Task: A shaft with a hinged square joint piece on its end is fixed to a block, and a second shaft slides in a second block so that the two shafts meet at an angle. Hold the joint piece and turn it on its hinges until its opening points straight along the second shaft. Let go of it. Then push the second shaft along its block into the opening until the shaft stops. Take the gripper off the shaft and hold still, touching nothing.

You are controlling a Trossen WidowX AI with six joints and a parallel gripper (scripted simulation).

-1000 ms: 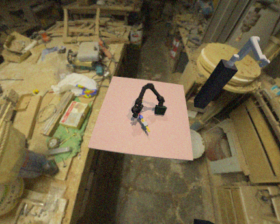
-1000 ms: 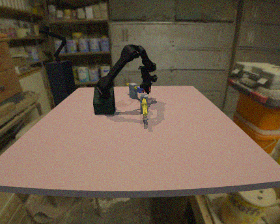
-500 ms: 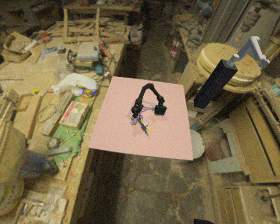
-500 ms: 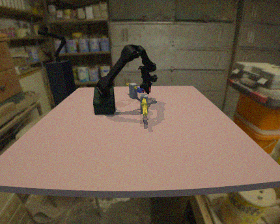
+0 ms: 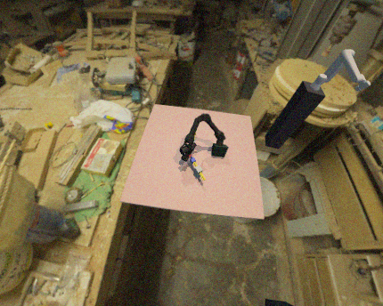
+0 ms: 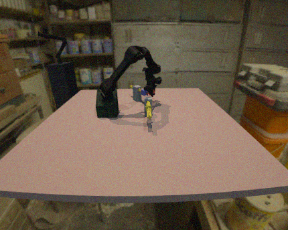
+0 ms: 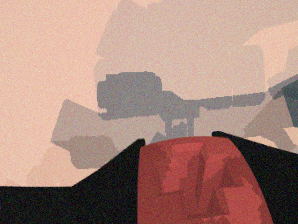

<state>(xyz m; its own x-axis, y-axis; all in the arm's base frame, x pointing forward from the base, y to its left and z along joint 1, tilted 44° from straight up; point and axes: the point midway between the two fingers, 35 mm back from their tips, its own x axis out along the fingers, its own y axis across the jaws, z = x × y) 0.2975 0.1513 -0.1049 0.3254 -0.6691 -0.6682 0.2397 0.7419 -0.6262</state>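
The red joint piece (image 7: 200, 185) fills the space between my gripper's (image 7: 180, 141) (image 6: 151, 93) (image 5: 188, 156) black fingers; the gripper is shut on it. A blue part (image 5: 192, 159) (image 6: 144, 92) sits beside it, on the end of the first yellow shaft (image 5: 203, 176). That shaft runs through a grey block (image 5: 199, 169) (image 6: 136, 94). The second yellow shaft (image 6: 149, 111) runs through the other block (image 6: 146, 111), nearer the exterior camera, and is mostly hidden by the arm in the top view. Whether the opening points along the second shaft cannot be told.
The arm's dark base (image 5: 219, 150) (image 6: 107, 107) stands beside the two blocks, and the arm arches over from it. All stand on a pink table top (image 5: 157, 187) (image 6: 91, 160). Shadows of the arm and parts fall across it.
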